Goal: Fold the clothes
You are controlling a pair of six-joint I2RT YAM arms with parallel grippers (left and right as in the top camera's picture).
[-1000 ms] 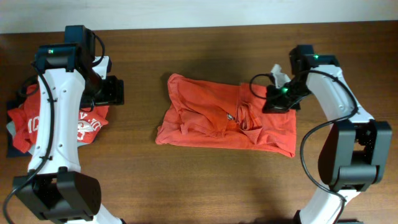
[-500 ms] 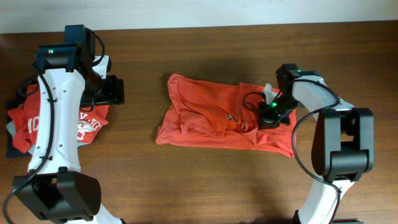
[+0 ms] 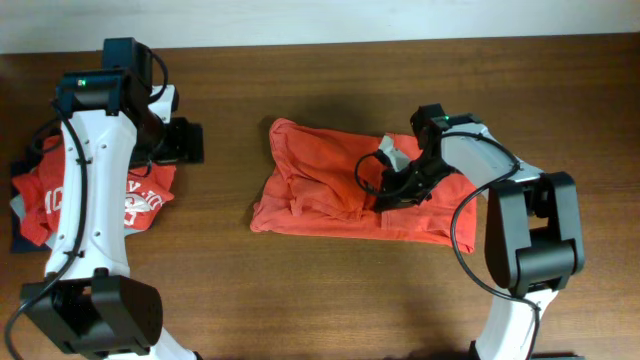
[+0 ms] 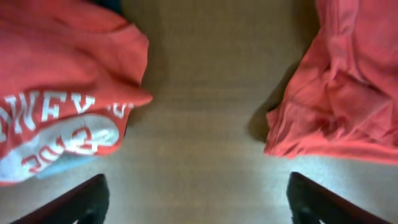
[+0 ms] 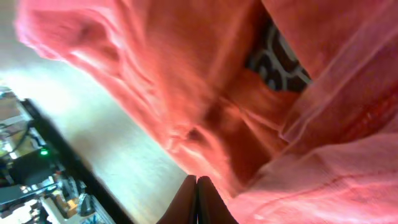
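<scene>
**Right gripper down on the shirt, left one waiting**

From above: the orange-red shirt (image 3: 320, 190) lies crumpled on the table (image 3: 320, 300). The right gripper (image 3: 388, 192) sits low on it, touching the cloth near the middle. I think it is there to get hold of a fold and pull it flat. From up here I cannot tell if it is open or closed. The left gripper (image 3: 190, 140) is well apart from the shirt, next to a folded red shirt with white letters (image 3: 140, 195). I think it waits there to be out of the way.

Left wrist: its fingers (image 4: 74, 199) stand wide apart with only bare table between them, so they hold nothing. The shirt's edge is ahead on one side and the folded one on the other.

Right wrist: the two fingers are pressed together with no gap, tips against the cloth. I cannot tell if any cloth is pinched. A dark print (image 5: 277, 59) peeks out between folds beyond the tips, which is hard to see from above
</scene>
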